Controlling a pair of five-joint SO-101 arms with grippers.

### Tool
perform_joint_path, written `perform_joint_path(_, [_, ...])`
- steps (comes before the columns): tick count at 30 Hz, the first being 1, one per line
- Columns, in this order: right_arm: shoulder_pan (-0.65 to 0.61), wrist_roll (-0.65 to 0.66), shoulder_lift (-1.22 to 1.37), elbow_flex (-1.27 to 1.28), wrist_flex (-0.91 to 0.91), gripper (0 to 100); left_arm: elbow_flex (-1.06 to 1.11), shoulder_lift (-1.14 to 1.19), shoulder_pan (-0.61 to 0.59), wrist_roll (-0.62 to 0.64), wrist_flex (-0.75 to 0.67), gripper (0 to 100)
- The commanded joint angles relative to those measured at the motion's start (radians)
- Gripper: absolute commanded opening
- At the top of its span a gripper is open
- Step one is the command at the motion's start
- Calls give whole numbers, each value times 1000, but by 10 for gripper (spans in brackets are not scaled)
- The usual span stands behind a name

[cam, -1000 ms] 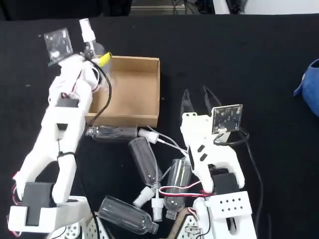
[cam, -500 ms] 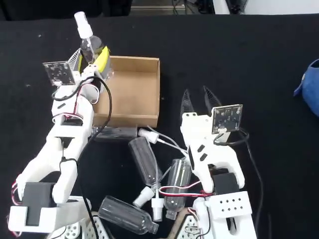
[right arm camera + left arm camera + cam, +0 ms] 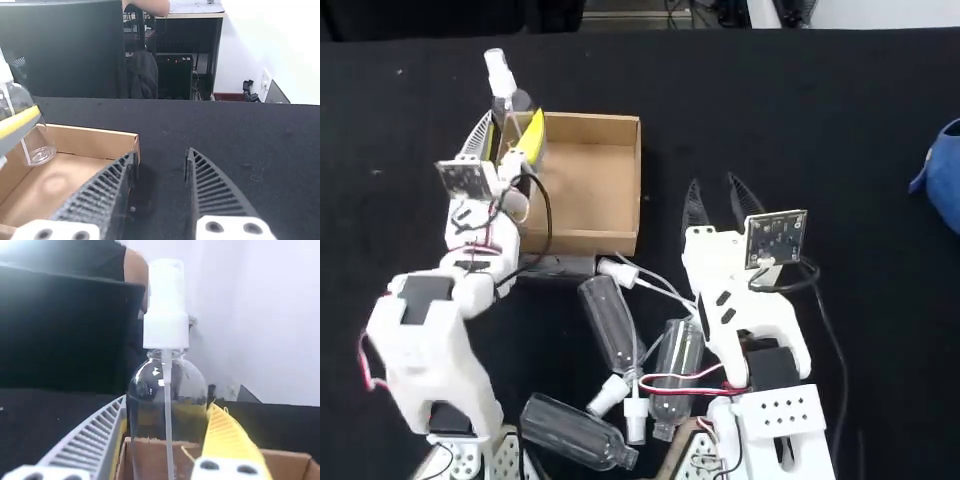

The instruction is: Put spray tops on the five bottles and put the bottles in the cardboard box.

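Progress is judged early. One bottle [image 3: 508,100] with its spray top [image 3: 498,68] fitted is pinched upright between the fingers of the left gripper [image 3: 510,122], at the far left corner of the cardboard box [image 3: 592,118]. In the right wrist view its base is seen over the box's inside, not yet released. No bottle is seen lying in the box. Four loose bottles [image 3: 610,322] are left lying on the tabletop [image 3: 820,120] on the near side of the box, one just beside its near wall. White spray tops [image 3: 634,416] are scattered among them; whether any is already screwed on cannot be told. The right gripper [image 3: 713,186] is held over the tabletop just right of the box, fingers spread, nothing between them. Left to do, as judged: release of the held bottle, then capping and boxing of the other four.
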Motion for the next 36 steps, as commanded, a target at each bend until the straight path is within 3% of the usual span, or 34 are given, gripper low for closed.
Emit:
perform_joint_path(1, [14,-2,8,-8,-32,137,-74,100,-8,-94,-150,30])
perform_joint_path(8, [14,-2,8,-8,-32,137,-162,184,-10,-114,-132,30])
perform_joint_path(16, [14,-2,8,-8,-32,137,-228,184,-10,-109,84,30])
perform_joint_path(36, [14,-2,8,-8,-32,137,-286,195,-38,-114,92,34])
